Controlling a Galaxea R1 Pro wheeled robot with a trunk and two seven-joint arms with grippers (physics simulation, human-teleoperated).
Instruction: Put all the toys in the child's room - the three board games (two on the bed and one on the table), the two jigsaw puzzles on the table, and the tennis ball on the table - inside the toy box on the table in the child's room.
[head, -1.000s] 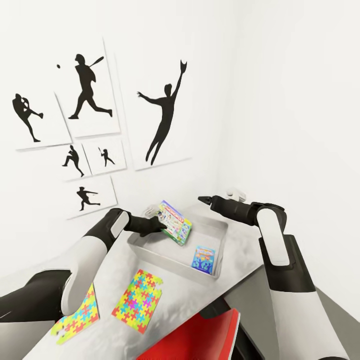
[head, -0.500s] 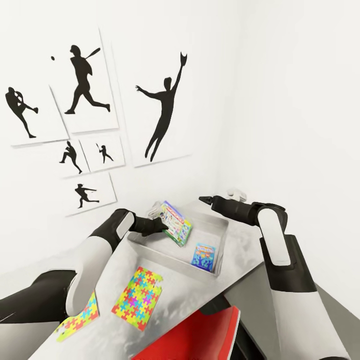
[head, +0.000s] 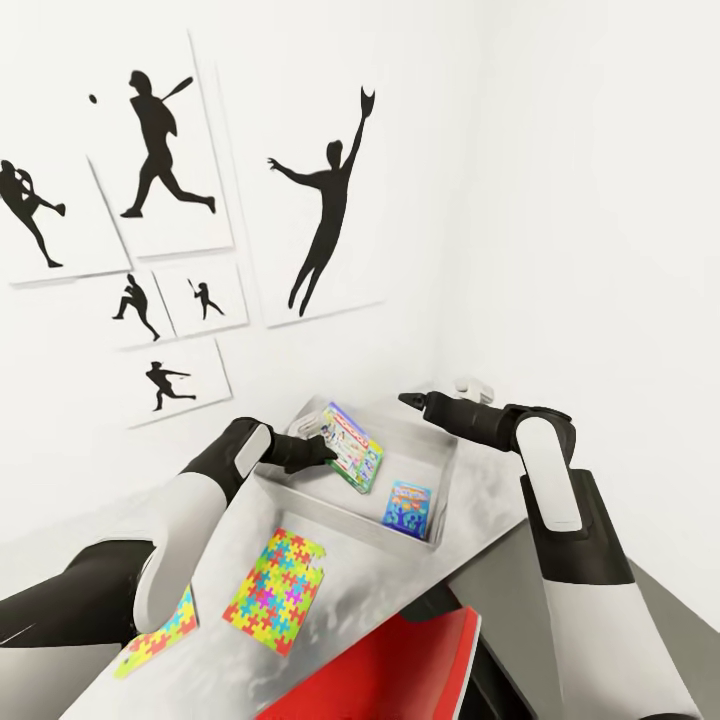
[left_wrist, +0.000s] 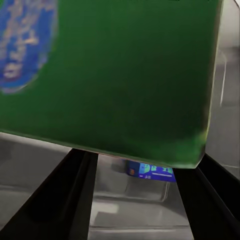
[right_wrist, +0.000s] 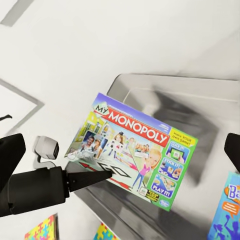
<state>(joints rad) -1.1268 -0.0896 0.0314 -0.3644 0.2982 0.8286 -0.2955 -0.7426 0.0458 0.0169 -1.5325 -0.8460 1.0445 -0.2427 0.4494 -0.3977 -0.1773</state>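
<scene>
**Operator:** One board game, the Monopoly box (head: 351, 447), is what I've got in hand. My left gripper (head: 322, 449) pinches its near edge, and the box sticks out past the fingertips, tilted, hanging over the toy box (head: 300, 482) without touching the floor of it, as far as I can judge.

**Observer:** Which way does its long side run?

**Operator:** Roughly across the line of my fingers, slanting down toward the tub's middle. The left wrist view gives me its green underside (left_wrist: 125, 75) close up, with the blue board game (left_wrist: 149, 171) lying in the tub beyond and below it.

**Observer:** And the right arm?

**Operator:** My right gripper (head: 407, 400) hovers over the tub's far rim, just beyond the Monopoly box, holding nothing; whether it's spread or pressed together I cannot tell. The left is the one doing the work.

**Observer:** Room to let go?

**Operator:** I think so. There's bare tub floor under the box, between it and the blue game. Two jigsaw puzzles (head: 276, 592) lie on the table (head: 480, 500) back toward my left elbow, outside the tub.
</scene>
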